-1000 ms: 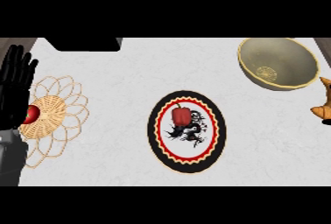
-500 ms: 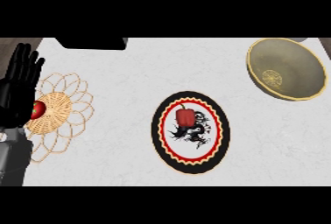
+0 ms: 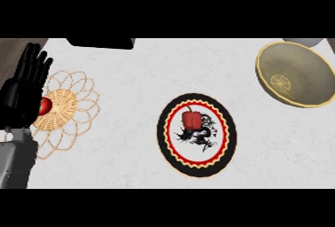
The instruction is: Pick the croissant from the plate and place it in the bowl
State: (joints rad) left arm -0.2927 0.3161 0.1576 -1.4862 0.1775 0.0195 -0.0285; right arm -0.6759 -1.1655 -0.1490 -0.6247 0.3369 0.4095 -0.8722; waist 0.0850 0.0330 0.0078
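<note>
**Left hand resting open, red pepper sitting on the plate**

Seeing only the left hand (image 3: 23, 95), at the view's left edge above its grey forearm (image 3: 14, 164). Holding the fingers straight and close together, tips pointing toward the far side of the counter (image 3: 131, 80), thumb lying alongside. Gripping nothing. Overlapping the left rim of a woven mat (image 3: 68, 111) and covering part of a small round red thing (image 3: 46, 106) at the mat's middle; cannot tell whether touching either one.

Finding no croissant on the plate (image 3: 162, 133), but a red pepper (image 3: 192, 119). Sitting well apart from the hand, off to its right and a little nearer the robot than the fingertips. Lying on the upper half of the plate, inside the red zigzag ring and against the black figure painted there. Looking glossy and blocky, deep red, with a thin dark stem.

Pointing that stem away from the robot and slightly left, with the blunt end facing the robot. Running the long axis near to far, roughly in line with the hand's fingers.

Standing farther right still, well beyond the plate and level with the fingertips, an olive bowl (image 3: 307, 66) opening upward. Lying at the far edge, right of the fingertips, a dark flat thing (image 3: 101, 43).
</note>
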